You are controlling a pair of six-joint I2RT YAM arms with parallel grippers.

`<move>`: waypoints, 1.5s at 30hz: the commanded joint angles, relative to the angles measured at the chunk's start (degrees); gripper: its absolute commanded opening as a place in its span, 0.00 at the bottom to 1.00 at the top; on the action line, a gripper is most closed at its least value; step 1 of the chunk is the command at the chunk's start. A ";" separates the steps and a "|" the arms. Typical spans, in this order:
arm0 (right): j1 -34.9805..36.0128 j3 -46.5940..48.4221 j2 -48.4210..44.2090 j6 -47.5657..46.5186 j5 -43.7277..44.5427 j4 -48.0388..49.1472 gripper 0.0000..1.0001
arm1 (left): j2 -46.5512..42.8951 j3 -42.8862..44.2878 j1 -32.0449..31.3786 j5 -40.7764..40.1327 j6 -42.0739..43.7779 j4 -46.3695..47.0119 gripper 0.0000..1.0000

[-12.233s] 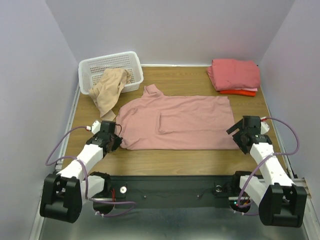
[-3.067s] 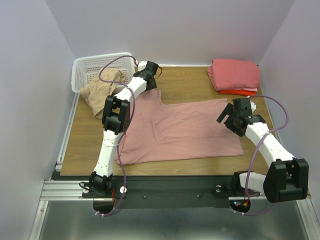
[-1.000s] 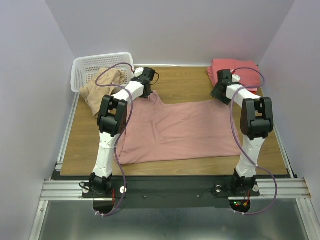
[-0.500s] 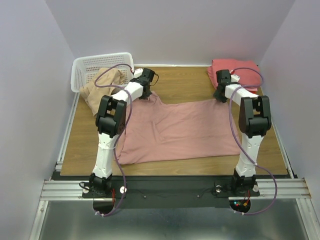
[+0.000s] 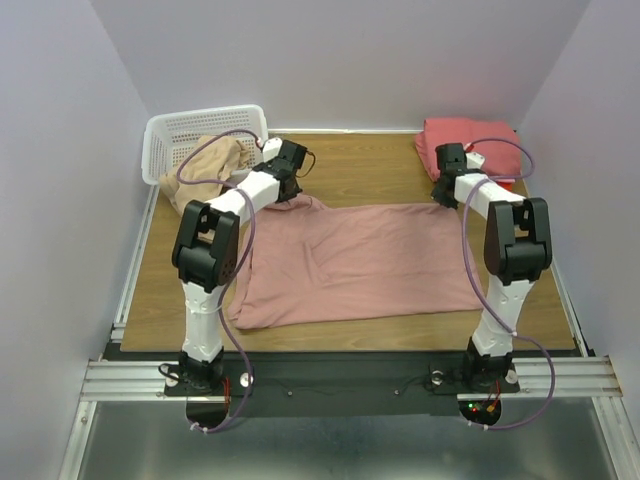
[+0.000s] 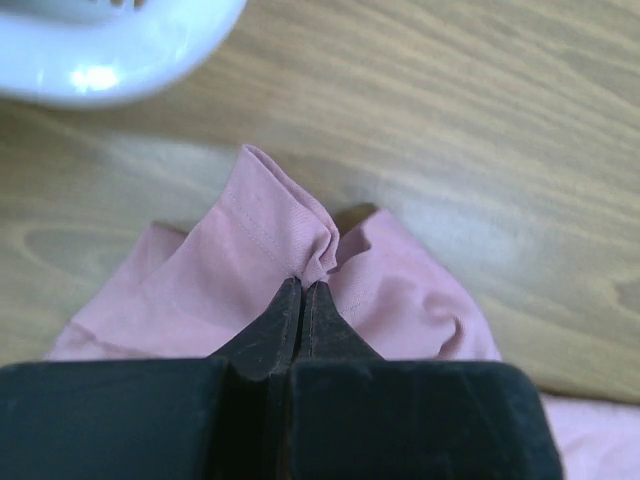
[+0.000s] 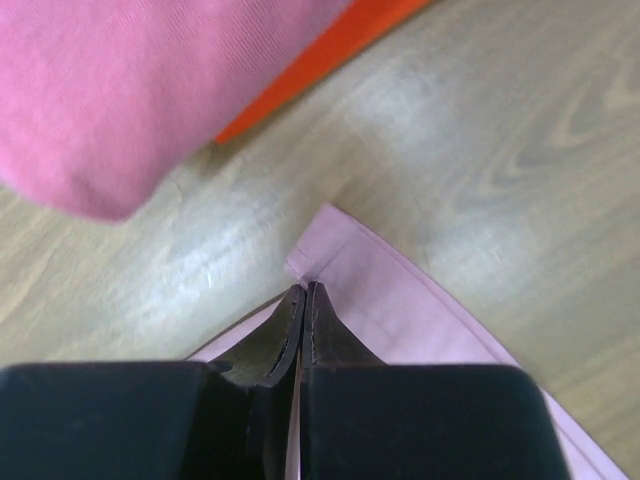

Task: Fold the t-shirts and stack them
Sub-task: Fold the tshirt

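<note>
Dusty-pink t-shirt (image 5: 350,260), far corners pinched, left gripper (image 6: 302,290) and right gripper (image 7: 304,292) clenched on it

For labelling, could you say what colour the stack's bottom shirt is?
Orange-red shirt, clearest in right wrist view.

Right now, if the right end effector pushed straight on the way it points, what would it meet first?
Beyond the gripped dusty-pink t-shirt corner and bare table, probably the edge of the orange-red t-shirt under the salmon-pink t-shirt; depth unclear.

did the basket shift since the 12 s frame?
Yes. The white basket slid left, farther from the folded stack of shirts.
</note>
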 commanded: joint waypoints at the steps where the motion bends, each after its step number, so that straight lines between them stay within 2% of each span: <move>1: 0.61 -2.16 -5.65 -0.38 1.37 0.95 0.00 | -7.75 -6.77 -1.56 -2.67 -2.65 2.32 0.00; 7: 0.78 -7.96 -10.83 0.94 -2.67 0.95 0.00 | -16.19 -17.76 -3.14 -3.11 -5.99 4.60 0.00; 15: 0.96 -16.83 -20.05 1.82 -2.50 0.95 0.00 | -26.13 -28.83 -6.75 -3.46 -10.65 5.92 0.00; 26: 0.96 -24.13 -28.76 1.29 -2.06 0.77 0.00 | -37.91 -38.86 -10.35 -5.39 -15.83 2.85 0.00; 37: 0.96 -27.12 -31.05 0.59 -1.44 0.42 0.00 | -50.30 -47.56 -13.87 -7.24 -23.22 -3.13 0.00; 45: 0.96 -28.09 -32.55 0.50 -1.18 0.16 0.01 | -52.51 -50.82 -17.91 -6.98 -27.70 -4.62 0.00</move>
